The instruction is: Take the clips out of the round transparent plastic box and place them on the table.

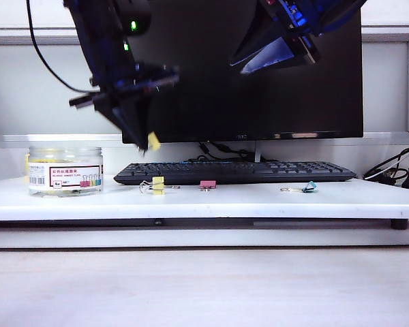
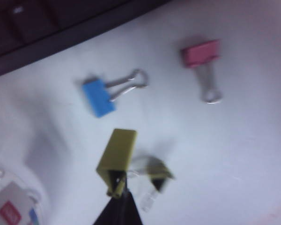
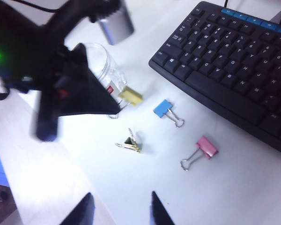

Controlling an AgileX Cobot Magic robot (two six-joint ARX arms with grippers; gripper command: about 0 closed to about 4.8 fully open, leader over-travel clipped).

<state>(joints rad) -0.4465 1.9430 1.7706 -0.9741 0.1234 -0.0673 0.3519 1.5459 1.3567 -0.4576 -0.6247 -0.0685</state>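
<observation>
Above the table (image 1: 211,201), left gripper (image 1: 148,144) pinching a yellow clip (image 2: 117,154) shut — hanging aslant over bare board, beside another yellow clip (image 1: 157,184). Higher up, right gripper (image 3: 119,208) idling open — farther off.

We see the left pincer (image 1: 147,142) smeared by motion in the exterior view, its jaws hard to make out. The jar (image 3: 105,70) sits half hidden behind that arm in the right wrist view. Only the right pincer's (image 3: 119,211) fingertips enter, cut off by the edge.
</observation>
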